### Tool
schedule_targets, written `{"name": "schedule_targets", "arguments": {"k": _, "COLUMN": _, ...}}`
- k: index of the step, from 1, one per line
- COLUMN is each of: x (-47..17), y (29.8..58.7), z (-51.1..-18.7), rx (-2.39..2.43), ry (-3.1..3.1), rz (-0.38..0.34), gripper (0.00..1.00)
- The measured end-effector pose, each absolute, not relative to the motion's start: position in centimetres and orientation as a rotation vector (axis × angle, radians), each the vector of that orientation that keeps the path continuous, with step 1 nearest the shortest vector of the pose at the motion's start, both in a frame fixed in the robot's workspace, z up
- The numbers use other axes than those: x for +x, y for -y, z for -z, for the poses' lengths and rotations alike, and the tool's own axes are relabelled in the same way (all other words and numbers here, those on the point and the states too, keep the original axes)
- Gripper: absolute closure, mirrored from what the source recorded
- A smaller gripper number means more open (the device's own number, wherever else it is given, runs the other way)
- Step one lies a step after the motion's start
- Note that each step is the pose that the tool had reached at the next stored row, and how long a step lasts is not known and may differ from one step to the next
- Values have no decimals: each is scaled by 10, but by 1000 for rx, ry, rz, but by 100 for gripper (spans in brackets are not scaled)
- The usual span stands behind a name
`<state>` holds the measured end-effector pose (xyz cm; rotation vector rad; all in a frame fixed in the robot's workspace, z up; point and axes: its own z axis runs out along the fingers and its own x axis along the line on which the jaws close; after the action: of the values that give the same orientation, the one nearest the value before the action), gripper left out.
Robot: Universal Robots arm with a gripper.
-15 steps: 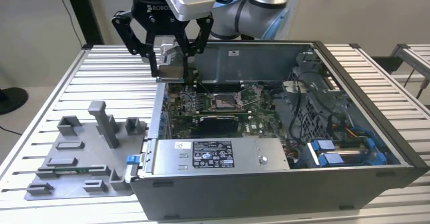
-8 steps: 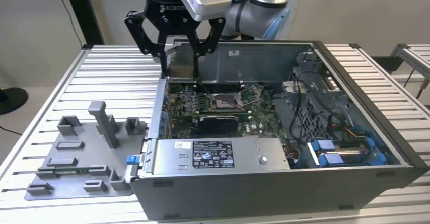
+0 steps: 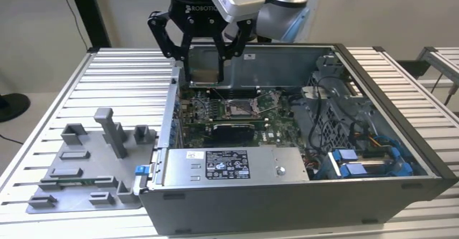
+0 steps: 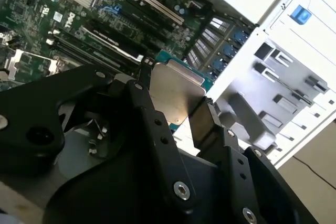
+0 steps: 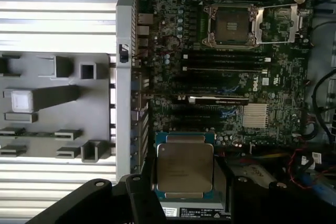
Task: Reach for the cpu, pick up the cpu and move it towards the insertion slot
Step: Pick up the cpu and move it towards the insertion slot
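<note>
Chip held in the air over the open computer case

The black gripper (image 3: 204, 62) has its fingers closed on two opposite edges of the cpu (image 3: 204, 72), a flat square chip with a dull silvery top and a thin green rim, also seen in the first wrist view (image 5: 185, 167). It hangs above the case's rear edge, well apart from the insertion slot (image 3: 237, 108), a square metal-framed socket with a dark centre on the green circuit board (image 3: 276, 113). A grey plastic fixture plate (image 3: 86, 164) with upright blocks lies on the ribbed metal table (image 3: 129, 83).

Slatted table (image 3: 107, 67), computer case (image 3: 287, 196), grey fixture plate (image 3: 79, 196)
</note>
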<state>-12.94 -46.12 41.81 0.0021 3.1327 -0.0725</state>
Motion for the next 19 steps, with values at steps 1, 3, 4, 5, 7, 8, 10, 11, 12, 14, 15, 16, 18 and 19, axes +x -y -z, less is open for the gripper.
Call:
{"name": "schedule_targets", "arguments": {"k": 1, "x": -127, "y": 461, "z": -418, "rx": 2, "ry": -3133, "rz": 73, "gripper": 100}}
{"name": "schedule_targets", "arguments": {"k": 3, "x": -123, "y": 461, "z": -418, "rx": 2, "ry": -3133, "rz": 73, "gripper": 100}}
{"name": "schedule_targets", "arguments": {"k": 4, "x": -120, "y": 461, "z": -418, "rx": 2, "ry": -3133, "rz": 73, "gripper": 100}}
{"name": "schedule_targets", "arguments": {"k": 5, "x": -118, "y": 461, "z": -418, "rx": 2, "ry": -3133, "rz": 73, "gripper": 100}}
{"name": "schedule_targets", "arguments": {"k": 7, "x": -113, "y": 461, "z": -418, "rx": 2, "ry": -3133, "rz": 73, "gripper": 100}}
{"name": "schedule_targets", "arguments": {"k": 8, "x": -111, "y": 461, "z": -418, "rx": 2, "ry": -3133, "rz": 73, "gripper": 100}}
{"name": "schedule_targets", "arguments": {"k": 10, "x": -106, "y": 461, "z": -418, "rx": 2, "ry": -3133, "rz": 73, "gripper": 100}}
{"name": "schedule_targets", "arguments": {"k": 11, "x": -104, "y": 461, "z": -418, "rx": 2, "ry": -3134, "rz": 73, "gripper": 100}}
{"name": "schedule_targets", "arguments": {"k": 12, "x": -102, "y": 461, "z": -418, "rx": 2, "ry": -3134, "rz": 73, "gripper": 100}}
{"name": "schedule_targets", "arguments": {"k": 14, "x": -97, "y": 461, "z": -418, "rx": 2, "ry": -3134, "rz": 73, "gripper": 100}}
{"name": "schedule_targets", "arguments": {"k": 15, "x": -95, "y": 461, "z": -418, "rx": 2, "ry": -3134, "rz": 73, "gripper": 100}}
{"name": "schedule_targets", "arguments": {"k": 16, "x": -92, "y": 461, "z": -418, "rx": 2, "ry": -3134, "rz": 73, "gripper": 100}}
{"name": "schedule_targets", "arguments": {"k": 18, "x": -88, "y": 461, "z": -418, "rx": 2, "ry": -3134, "rz": 73, "gripper": 100}}
{"name": "schedule_targets", "arguments": {"k": 19, "x": -86, "y": 461, "z": -418, "rx": 2, "ry": -3134, "rz": 73, "gripper": 100}}
